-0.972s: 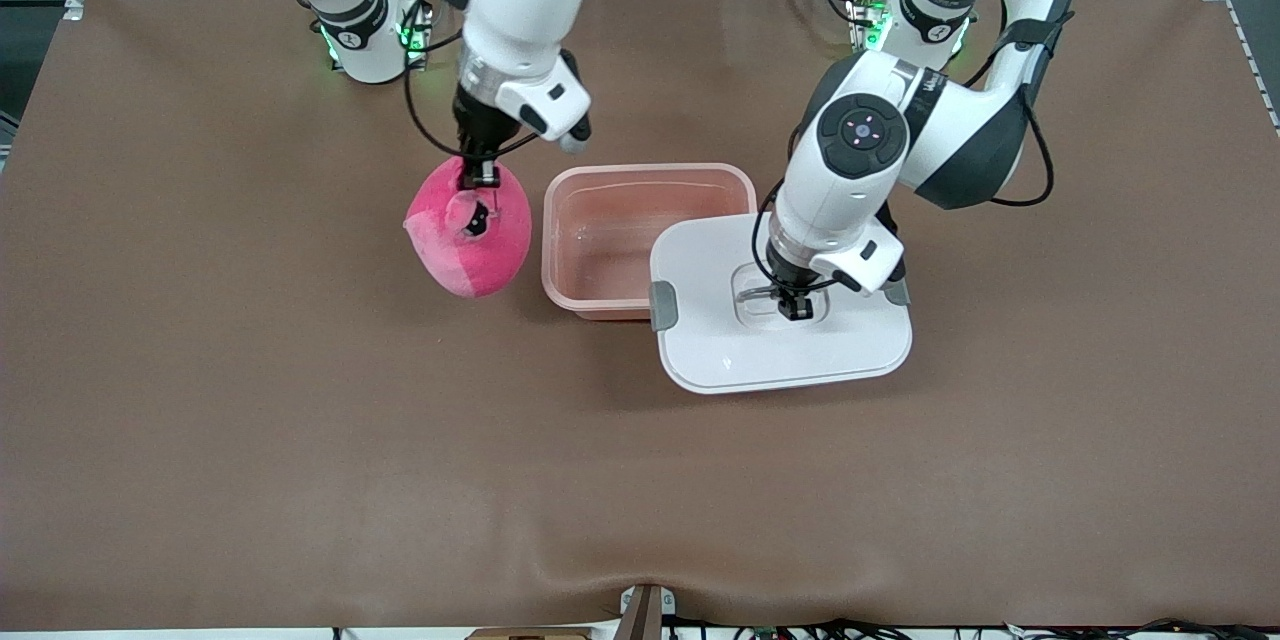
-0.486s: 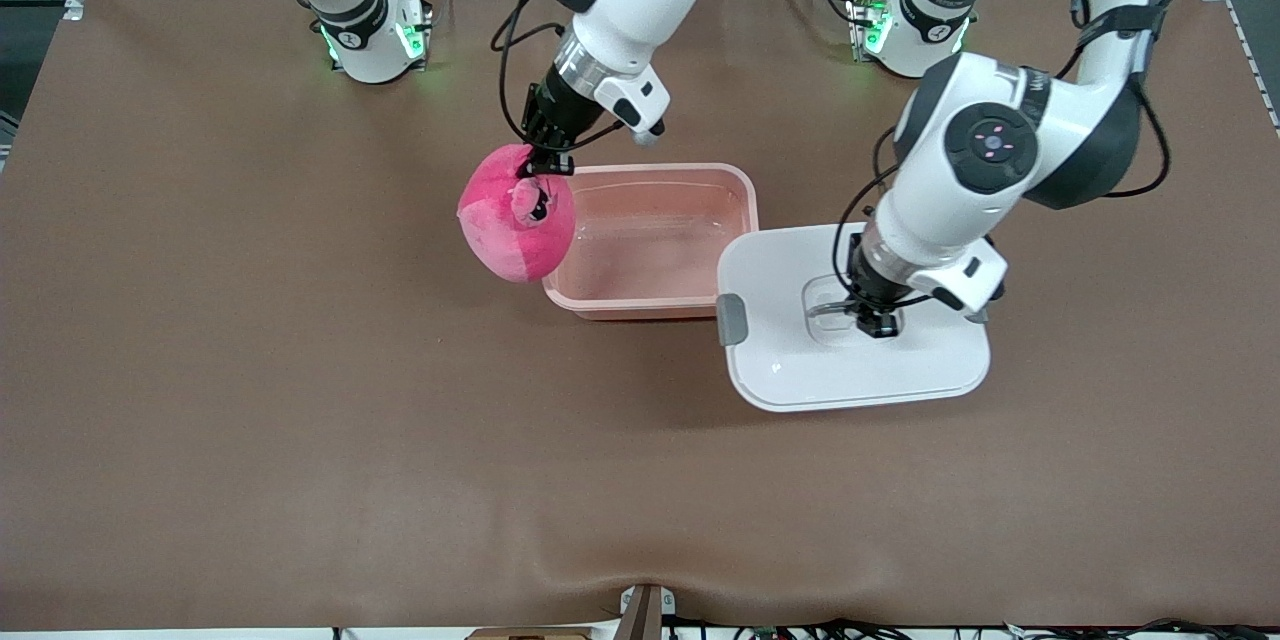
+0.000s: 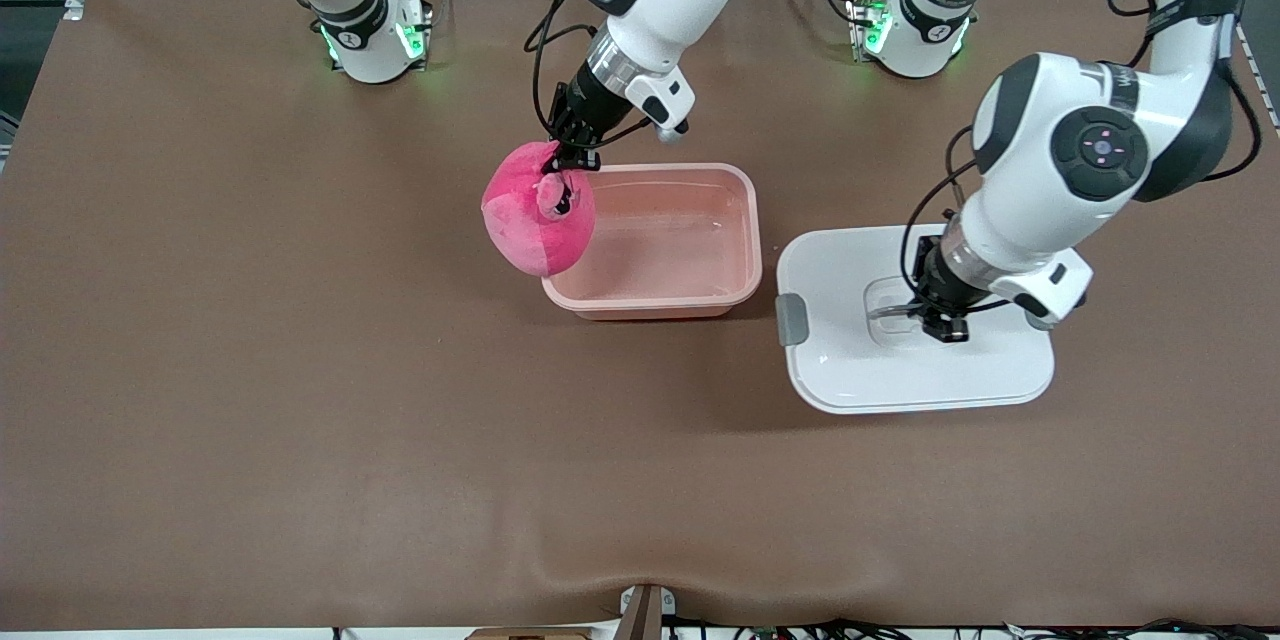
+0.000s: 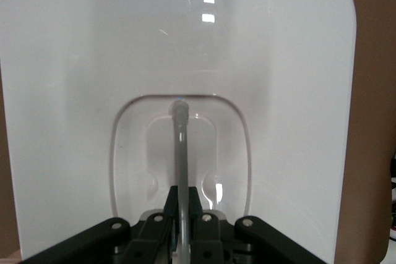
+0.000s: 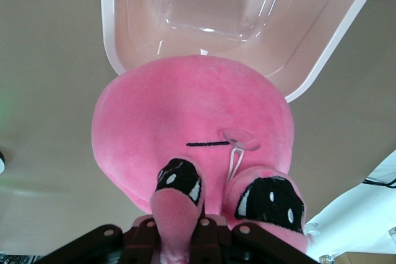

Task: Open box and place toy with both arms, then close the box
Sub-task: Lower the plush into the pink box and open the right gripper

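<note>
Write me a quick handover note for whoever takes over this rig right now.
Right gripper: shut on the toy, in the air over the box rim at the right arm's end.
Left gripper: shut on the lid handle, lid beside the box toward the left arm's end.
Done: box opened, toy picked up.
Left: put the toy in, refit the lid.

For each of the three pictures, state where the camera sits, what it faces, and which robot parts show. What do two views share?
Front view: high across the table, facing both arms; right pincer holds the toy over the box rim.
Left wrist view: looks down on the lid; left pincer grips its handle.
Right wrist view: looks down past the right pincer.
Shared: toy and box.
</note>
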Action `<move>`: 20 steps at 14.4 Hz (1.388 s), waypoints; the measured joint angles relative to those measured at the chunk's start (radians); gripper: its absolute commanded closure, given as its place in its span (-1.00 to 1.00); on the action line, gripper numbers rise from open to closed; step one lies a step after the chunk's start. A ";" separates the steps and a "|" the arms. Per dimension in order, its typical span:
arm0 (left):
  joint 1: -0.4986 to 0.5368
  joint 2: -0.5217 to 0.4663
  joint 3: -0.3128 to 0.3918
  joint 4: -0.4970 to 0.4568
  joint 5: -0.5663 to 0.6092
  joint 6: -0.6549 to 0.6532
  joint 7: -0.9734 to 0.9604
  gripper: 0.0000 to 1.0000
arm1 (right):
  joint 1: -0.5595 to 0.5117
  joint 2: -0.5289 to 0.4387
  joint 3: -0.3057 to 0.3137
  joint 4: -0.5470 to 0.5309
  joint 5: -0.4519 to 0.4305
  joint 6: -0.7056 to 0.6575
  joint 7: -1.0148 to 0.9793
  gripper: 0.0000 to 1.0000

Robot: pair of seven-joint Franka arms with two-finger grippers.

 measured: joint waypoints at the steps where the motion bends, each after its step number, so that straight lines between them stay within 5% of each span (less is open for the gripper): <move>1: 0.014 -0.005 0.000 -0.009 0.000 0.000 0.027 1.00 | 0.005 0.003 0.000 0.001 0.000 0.000 0.005 -0.13; 2: 0.024 -0.009 0.000 -0.019 0.000 0.000 0.049 1.00 | 0.009 0.005 0.000 0.003 0.000 0.001 0.010 -0.99; 13: 0.091 -0.030 -0.001 -0.050 0.000 0.000 0.145 1.00 | -0.002 -0.004 -0.021 0.109 0.007 -0.018 0.013 -1.00; 20: 0.091 -0.031 -0.003 -0.053 0.000 0.000 0.145 1.00 | -0.325 -0.042 -0.035 0.117 0.154 -0.018 0.014 -1.00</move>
